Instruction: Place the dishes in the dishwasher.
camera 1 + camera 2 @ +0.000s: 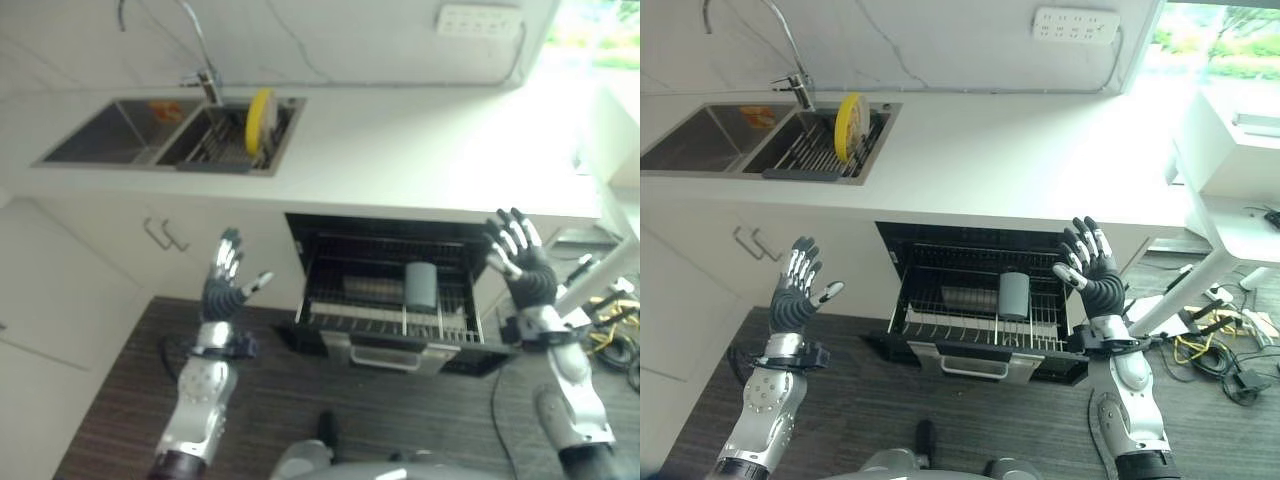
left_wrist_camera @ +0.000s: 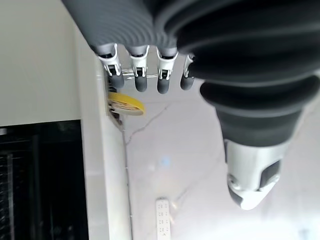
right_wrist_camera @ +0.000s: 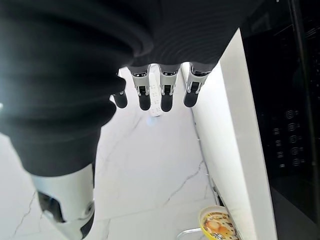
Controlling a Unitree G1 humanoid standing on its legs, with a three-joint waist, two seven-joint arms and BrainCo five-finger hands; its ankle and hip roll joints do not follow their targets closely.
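Observation:
A yellow plate (image 1: 259, 121) stands on edge in a dish rack (image 1: 215, 148) inside the right sink basin; it also shows as the yellow plate (image 2: 125, 103) past my left fingers. Below the counter the dishwasher (image 1: 390, 300) is open, its wire rack (image 1: 980, 320) pulled out with a grey cup (image 1: 421, 285) and a pale, ribbed oblong thing in it. My left hand (image 1: 224, 285) is raised open, left of the dishwasher, holding nothing. My right hand (image 1: 522, 262) is raised open at the rack's right side, also holding nothing.
A white counter (image 1: 400, 150) runs across, with a double sink (image 1: 115, 133) and faucet (image 1: 205, 75) at the left. White cabinet doors with handles (image 1: 165, 235) stand left of the dishwasher. Cables (image 1: 610, 330) lie on the dark floor at the right.

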